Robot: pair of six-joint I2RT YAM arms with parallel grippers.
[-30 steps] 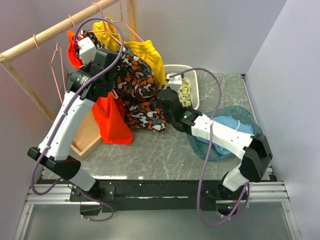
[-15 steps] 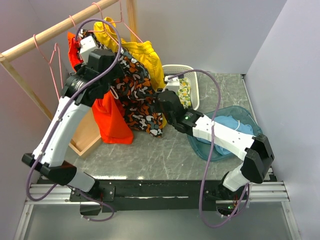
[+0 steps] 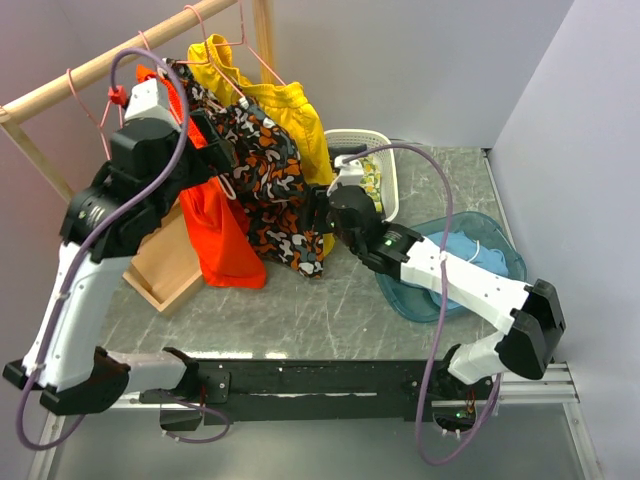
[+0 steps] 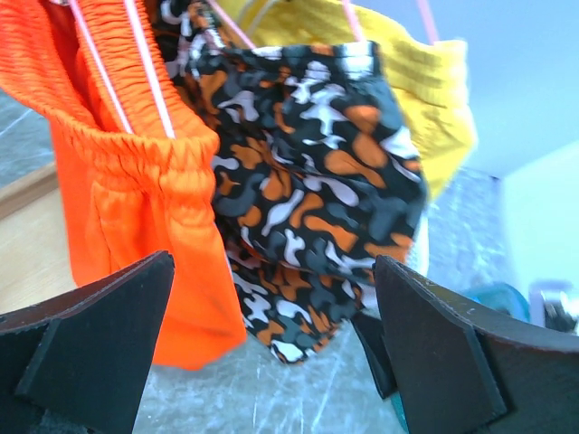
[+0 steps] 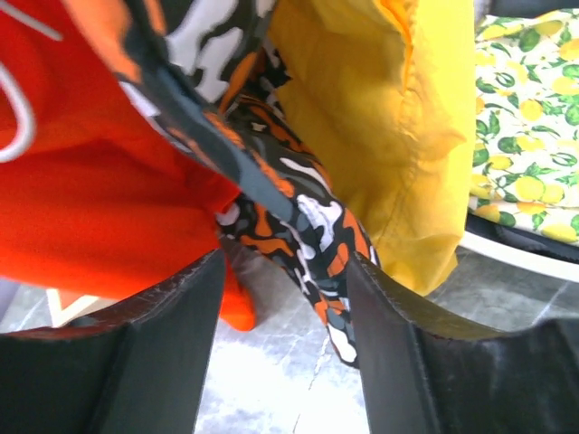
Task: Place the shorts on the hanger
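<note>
The right gripper (image 5: 285, 271) has its fingers spread, and the hem of the camouflage shorts (image 5: 298, 217) dangles between them, maybe brushing the right finger. To the left hang the orange-red shorts (image 5: 99, 199) with their white cord (image 5: 14, 117), and to the right the yellow shorts (image 5: 389, 117). A lemon-print cloth (image 5: 525, 108) lies at the far right, and the grey surface (image 5: 271, 389) is below.

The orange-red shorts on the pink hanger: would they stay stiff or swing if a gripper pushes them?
Probably floppy: the shorts hang in soft folds from the hanger. Likely light, since thin wire carries them. A push would probably swing them sideways.
</note>
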